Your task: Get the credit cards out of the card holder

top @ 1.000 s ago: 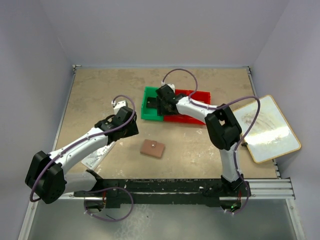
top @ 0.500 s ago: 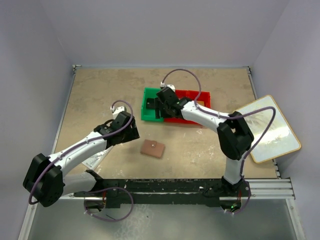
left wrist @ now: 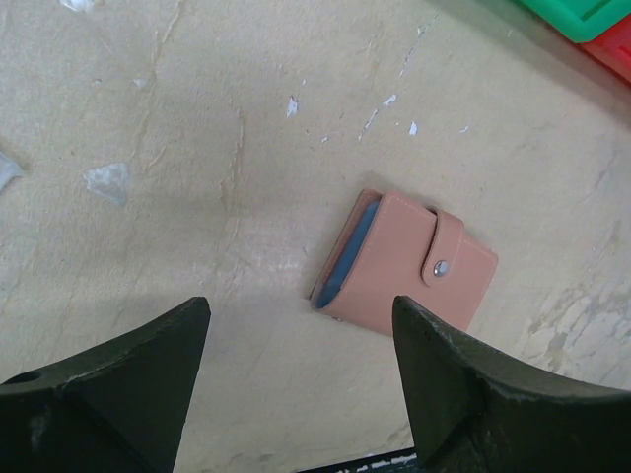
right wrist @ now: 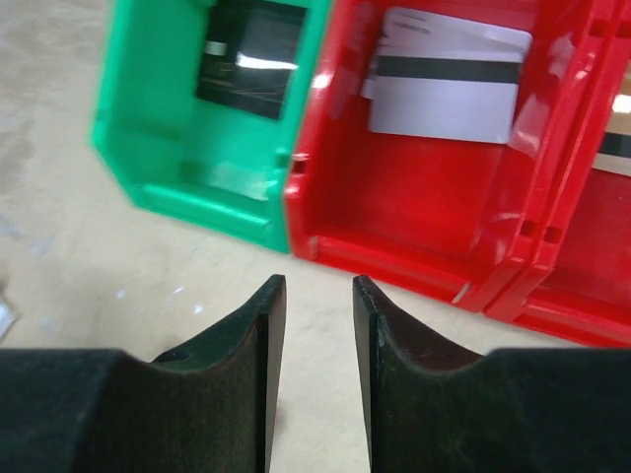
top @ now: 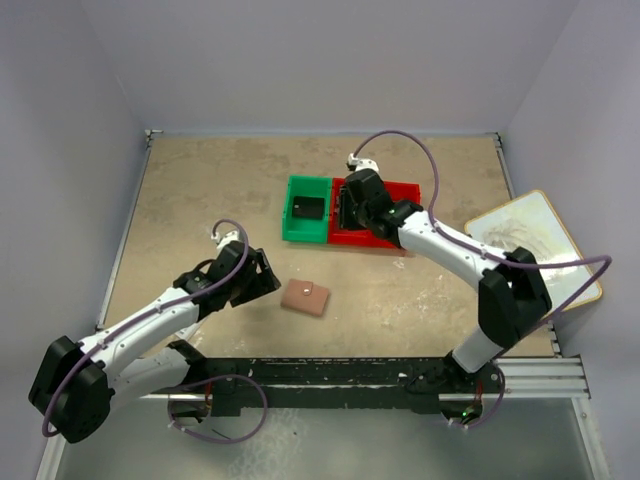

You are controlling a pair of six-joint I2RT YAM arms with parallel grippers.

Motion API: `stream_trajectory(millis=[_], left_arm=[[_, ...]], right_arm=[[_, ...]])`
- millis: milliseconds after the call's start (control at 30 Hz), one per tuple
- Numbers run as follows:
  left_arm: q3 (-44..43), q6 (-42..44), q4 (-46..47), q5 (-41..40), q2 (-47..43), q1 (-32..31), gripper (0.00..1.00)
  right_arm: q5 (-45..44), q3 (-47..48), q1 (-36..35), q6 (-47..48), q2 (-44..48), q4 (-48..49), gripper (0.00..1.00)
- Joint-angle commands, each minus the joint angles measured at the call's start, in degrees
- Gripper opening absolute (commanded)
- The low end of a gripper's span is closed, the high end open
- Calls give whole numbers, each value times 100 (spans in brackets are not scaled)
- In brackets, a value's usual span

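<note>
The card holder [left wrist: 404,261] is seen lying flat on the table [top: 200,200], folded shut, its strap fastened by a snap [left wrist: 440,266] and a strip of blue lining exposed along one edge. The left fingers [left wrist: 118,384] are held spread wide just to the left of the card holder, apart from it, with nothing between them. Beyond the card holder, a green bin [right wrist: 197,192] and a red bin [right wrist: 414,246] are set side by side. What is probably a dark card [right wrist: 246,64] is seen in the green one, and a white striped card [right wrist: 444,94] in the red. The right fingers [right wrist: 251,365], well apart from the card holder, are drawn close with a slim gap, gripping nothing.
</note>
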State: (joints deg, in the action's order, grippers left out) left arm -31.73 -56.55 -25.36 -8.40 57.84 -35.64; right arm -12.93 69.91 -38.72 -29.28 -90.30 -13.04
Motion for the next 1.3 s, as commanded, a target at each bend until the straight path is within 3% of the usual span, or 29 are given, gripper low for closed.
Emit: stream_trajectory(millis=[0,300,600,1267], left_arm=[[9,-123,156,258,-151,26,72],[36,-123,-69,286,-335,30,71],[1,-10,-36,368,-212,24,71],[-126,6,110,798,-157,30,69]], right_arm=[[79,212,369,-184,-548,-26,33],[-90,902,548,-5,-1704,-22,23],[-324,1488,558,36,-2455,-26,20],[-860,974,569,174,-2696,1018,16]])
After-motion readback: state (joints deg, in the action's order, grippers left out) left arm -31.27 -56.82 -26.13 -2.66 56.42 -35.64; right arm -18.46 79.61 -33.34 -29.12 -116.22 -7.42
